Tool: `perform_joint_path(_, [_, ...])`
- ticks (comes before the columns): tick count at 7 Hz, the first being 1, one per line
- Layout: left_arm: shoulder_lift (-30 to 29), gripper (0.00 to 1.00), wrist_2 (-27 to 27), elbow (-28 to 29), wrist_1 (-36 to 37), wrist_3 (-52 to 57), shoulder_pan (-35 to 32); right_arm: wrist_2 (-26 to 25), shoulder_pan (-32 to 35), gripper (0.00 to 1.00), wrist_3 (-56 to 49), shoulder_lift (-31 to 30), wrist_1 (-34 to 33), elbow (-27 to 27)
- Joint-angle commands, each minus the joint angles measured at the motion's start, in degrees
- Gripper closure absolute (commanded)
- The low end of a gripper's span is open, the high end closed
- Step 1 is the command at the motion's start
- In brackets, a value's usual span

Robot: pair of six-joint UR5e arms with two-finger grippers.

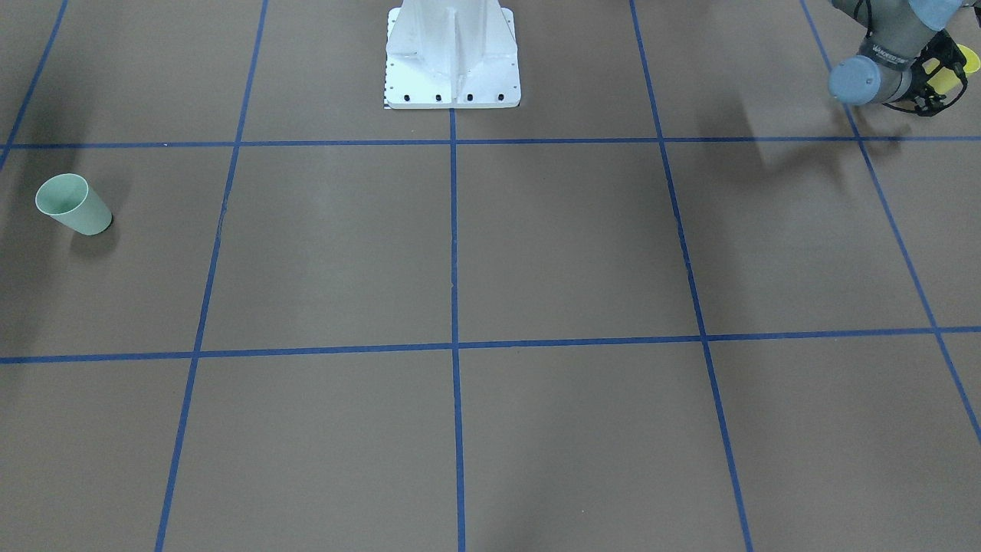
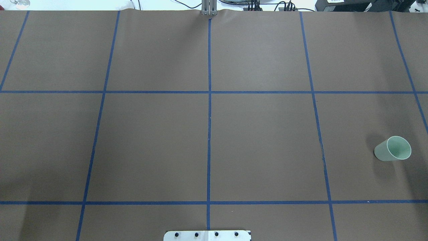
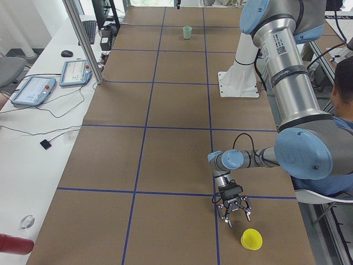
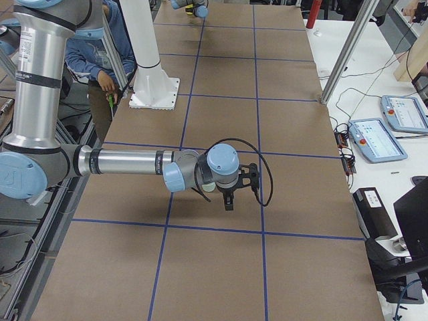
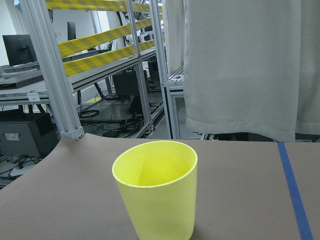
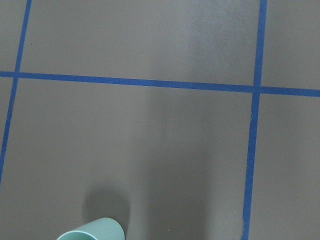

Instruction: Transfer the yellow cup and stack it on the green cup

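From across the table, the green cup stands upright and alone near the view's left edge, on the robot's right side. At the top right corner the left gripper hangs low over the table with its fingers spread. The yellow cup shows partly behind them, cut off by the picture's edge. The white robot base sits at top centre.

The overhead view shows the green cup far to the right, inside a square of the blue tape grid. No arm reaches into this picture.

From the table's left end, the near arm's left gripper is tilted nearly level, with its fingers released and splayed. It grasps nothing. The yellow cup stands upright on the table just beside it, not touching, near the table's close end. The green cup is small at the far end, well apart from the yellow one. A seated person shows at the right edge.

From the right end, the near arm stretches out level over the table with the right gripper pointing down. Its fingers are released.

The left wrist camera looks straight at the yellow cup, upright and close, mouth up.

The right wrist camera looks down on the table, and only part of the green cup shows at the bottom edge.
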Motion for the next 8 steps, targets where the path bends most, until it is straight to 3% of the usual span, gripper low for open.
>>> perform_joint_path(1, [0.0,0.09,-0.1,4.9,-5.1,-2.3,0.7,0.0,-0.6,0.0,0.0,0.0,0.0,0.2])
perform_joint_path(8, [1.4,0.09,-3.5,7.8,-5.1,-8.0,4.5,0.1,-2.1,0.0,0.6,0.4,0.1,2.1])
